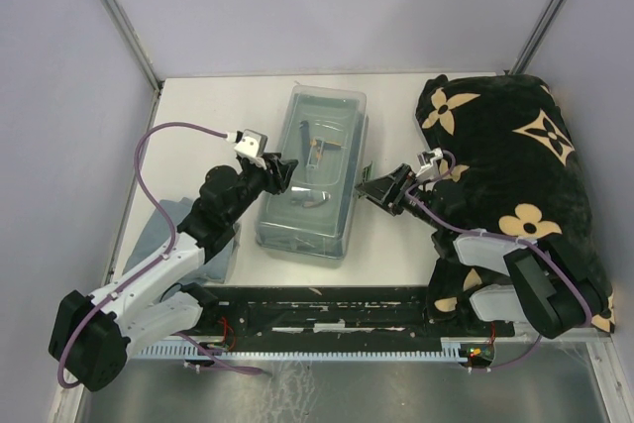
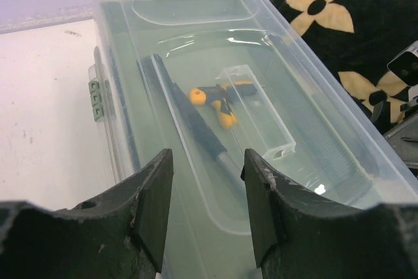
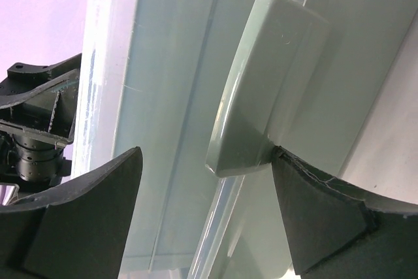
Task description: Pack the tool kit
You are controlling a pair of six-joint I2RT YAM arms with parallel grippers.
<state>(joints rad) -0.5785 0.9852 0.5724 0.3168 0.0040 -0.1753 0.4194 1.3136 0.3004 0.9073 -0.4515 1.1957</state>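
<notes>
Held apart at left gripper over slick, rigid toolbox lid; apart at right gripper, straddling stiff latch, likely surest hold.

Glossy translucent plastic toolbox lid, plush cloth blanket, matt table, rough matt left pincer pads

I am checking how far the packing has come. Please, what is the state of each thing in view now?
Toolbox: closed.
Tools: inside the toolbox.
Left claw: open, empty.
Right claw: open, empty.
Latch: between the right claw's fingers; whether fastened, cannot tell.
Blanket: bunched up.
Cloth: folded.
</notes>
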